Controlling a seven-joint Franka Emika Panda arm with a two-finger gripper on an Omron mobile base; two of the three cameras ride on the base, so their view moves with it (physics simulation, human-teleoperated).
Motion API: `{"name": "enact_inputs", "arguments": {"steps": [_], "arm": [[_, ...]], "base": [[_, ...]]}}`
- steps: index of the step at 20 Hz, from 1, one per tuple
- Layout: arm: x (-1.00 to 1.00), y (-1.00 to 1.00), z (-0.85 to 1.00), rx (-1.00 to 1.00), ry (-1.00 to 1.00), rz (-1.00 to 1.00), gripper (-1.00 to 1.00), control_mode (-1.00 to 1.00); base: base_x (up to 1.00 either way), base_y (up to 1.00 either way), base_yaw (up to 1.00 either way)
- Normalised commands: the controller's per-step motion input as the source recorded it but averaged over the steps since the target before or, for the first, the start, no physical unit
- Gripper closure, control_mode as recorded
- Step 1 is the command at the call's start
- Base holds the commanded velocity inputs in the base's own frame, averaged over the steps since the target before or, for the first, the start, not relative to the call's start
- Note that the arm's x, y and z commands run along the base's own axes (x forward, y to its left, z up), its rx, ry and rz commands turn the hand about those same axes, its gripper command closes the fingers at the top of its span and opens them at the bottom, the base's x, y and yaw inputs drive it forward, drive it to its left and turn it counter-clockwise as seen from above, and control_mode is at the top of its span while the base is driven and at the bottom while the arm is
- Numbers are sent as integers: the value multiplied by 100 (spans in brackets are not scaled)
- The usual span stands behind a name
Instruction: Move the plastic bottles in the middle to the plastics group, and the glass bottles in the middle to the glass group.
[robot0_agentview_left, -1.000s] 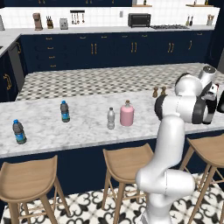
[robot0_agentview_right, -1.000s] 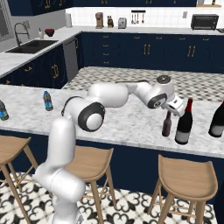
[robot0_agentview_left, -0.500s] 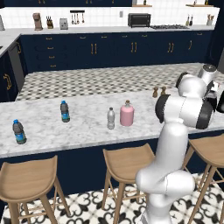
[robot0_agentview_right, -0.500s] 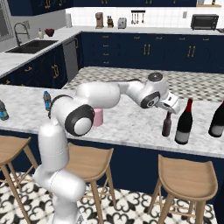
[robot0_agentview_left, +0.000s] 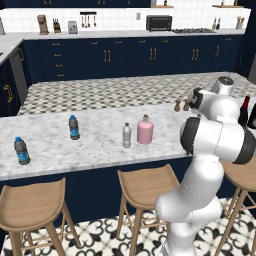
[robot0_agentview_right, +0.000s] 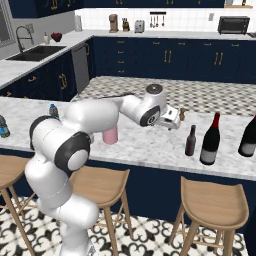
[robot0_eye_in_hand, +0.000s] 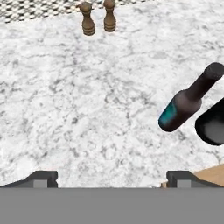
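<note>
On the marble desk (robot0_agentview_left: 100, 145), the sorting is partly done. At the far right, the small dark brown bottle (robot0_agentview_right: 190, 140) stands upright just beside a tall wine bottle (robot0_agentview_right: 210, 139), with a second wine bottle (robot0_agentview_right: 248, 136) further right; this placement fits the glass group, so I judge that item as delivered. In the hand view the brown bottle (robot0_eye_in_hand: 189, 99) stands free on the marble, with nothing gripping it and the dark base of a wine bottle (robot0_eye_in_hand: 211, 124) close alongside.

Remaining in the middle of the desk are the squat pink bottle (robot0_agentview_left: 145, 130) and the slim clear bottle with a grey cap (robot0_agentview_left: 127, 135), standing upright just beside each other. The two blue-labelled water bottles (robot0_agentview_left: 74, 127) (the second one (robot0_agentview_left: 21, 150) is nearer the left end) stand well apart from one another and form the plastics group. The clear bottle belongs with them; the pink bottle belongs at the wine bottle end.

The tool (robot0_agentview_right: 171, 120) hangs above the desk between the pink bottle and the brown bottle, near a pair of small wooden shakers (robot0_eye_in_hand: 97, 17) (not part of the task). Its fingertips (robot0_eye_in_hand: 43, 178) stand spread as wide as they go at the bottom corners of the hand view, with bare marble between them. It holds nothing and touches nothing.

Judgement: two middle bottles await collection; the tool is free to take either.
</note>
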Motion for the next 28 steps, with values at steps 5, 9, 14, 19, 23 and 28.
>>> {"name": "enact_inputs", "arguments": {"steps": [5, 9, 14, 19, 23, 28], "arm": [[5, 100, 0, 1, 7, 19, -100, -100], [32, 100, 0, 0, 3, 2, -100, -100], [42, 100, 0, 0, 1, 0, -100, -100], [43, 100, 0, 0, 1, 2, -100, -100], [62, 64, -3, 0, 0, 5, -100, -100], [55, 11, -8, 4, 16, 2, -100, -100]], "base": [[0, 0, 0], [0, 0, 0], [0, 0, 0], [0, 0, 0], [0, 0, 0], [0, 0, 0]]}}
